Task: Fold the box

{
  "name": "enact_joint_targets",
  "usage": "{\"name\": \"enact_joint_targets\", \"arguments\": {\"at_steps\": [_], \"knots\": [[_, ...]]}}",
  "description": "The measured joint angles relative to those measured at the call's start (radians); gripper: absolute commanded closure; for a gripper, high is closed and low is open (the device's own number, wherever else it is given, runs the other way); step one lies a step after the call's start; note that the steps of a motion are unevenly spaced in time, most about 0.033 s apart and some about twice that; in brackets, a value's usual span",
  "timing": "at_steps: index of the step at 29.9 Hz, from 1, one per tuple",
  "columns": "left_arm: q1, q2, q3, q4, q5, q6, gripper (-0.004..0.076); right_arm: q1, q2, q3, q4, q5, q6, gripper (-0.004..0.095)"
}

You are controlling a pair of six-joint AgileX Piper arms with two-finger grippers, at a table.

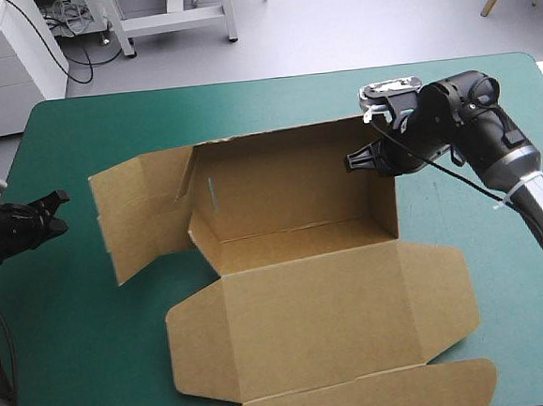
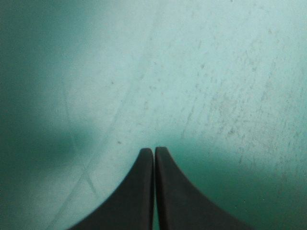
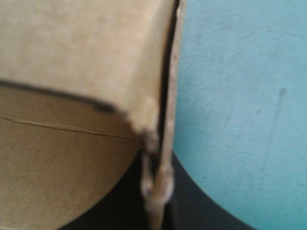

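Right jaws pinch the box (image 1: pixel 295 196) at its right wall's top edge (board between them); left jaws pressed together, bare surface (image 2: pixel 216 72) ahead, box well apart

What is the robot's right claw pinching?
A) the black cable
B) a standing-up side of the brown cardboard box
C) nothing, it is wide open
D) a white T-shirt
B: the right gripper, two black fin-shaped fingers, is all but shut on the raised right-hand wall of the brown cardboard box, with the board's edge between the fingers.
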Motion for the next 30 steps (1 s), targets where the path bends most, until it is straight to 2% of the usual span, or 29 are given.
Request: {"name": "enact_joint_targets", "arguments": {"at_steps": [2, 6, 22, 30], "knots": [[0.0, 0.0, 0.0, -0.004, 0.0, 0.0, 0.0734, 0.0, 0.0, 0.008, 0.069, 0.007, -0.009, 0.0927], [0.0, 0.0, 0.0, -0.023, 0.0, 0.0, 0.0734, 0.001, 0.0, 0.053, 0.108, 0.009, -0.007, 0.0927], [0.0, 0.0, 0.0, -0.045, -0.007, 0.0, 0.0734, 0.001, 0.057, 0.108, -0.037, -0.012, 0.01, 0.0927], [0.0, 0.0, 0.0, -0.048, 0.007, 0.0, 0.0734, 0.001, 0.153, 0.097, -0.093, -0.163, 0.055, 0.0925]]}}
